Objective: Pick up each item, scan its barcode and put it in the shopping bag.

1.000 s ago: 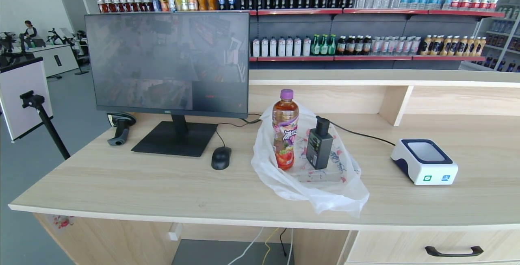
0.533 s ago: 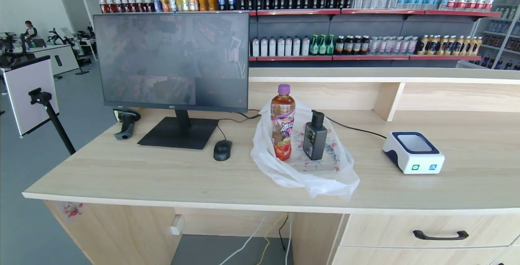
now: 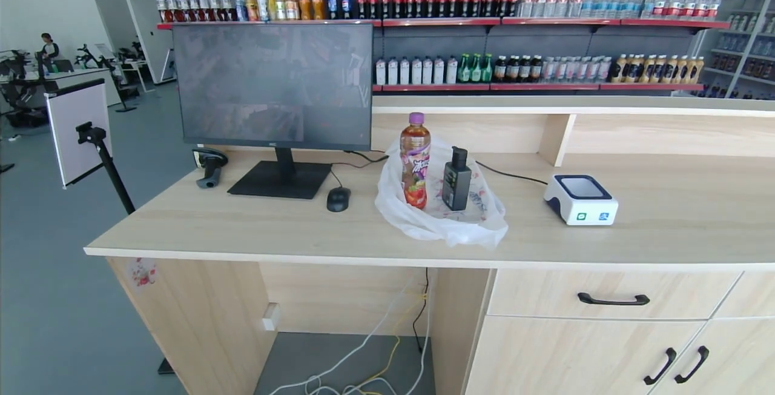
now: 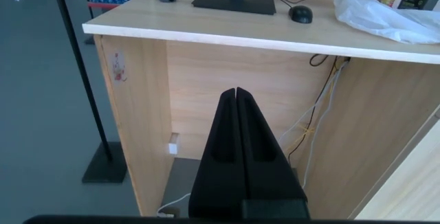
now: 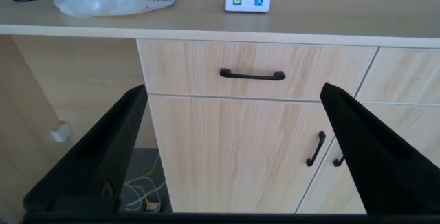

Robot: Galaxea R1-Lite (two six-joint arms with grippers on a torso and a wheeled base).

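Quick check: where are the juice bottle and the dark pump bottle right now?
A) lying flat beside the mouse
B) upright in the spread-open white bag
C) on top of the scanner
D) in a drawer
B: the juice bottle and dark pump bottle stand upright amid the spread-open white bag, between the mouse and the scanner.

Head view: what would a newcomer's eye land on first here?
A tall orange drink bottle with a purple cap and a dark pump bottle stand upright in a crumpled white plastic shopping bag on the wooden counter. A large dark monitor sits to their left, a white-and-navy scanner box to their right.
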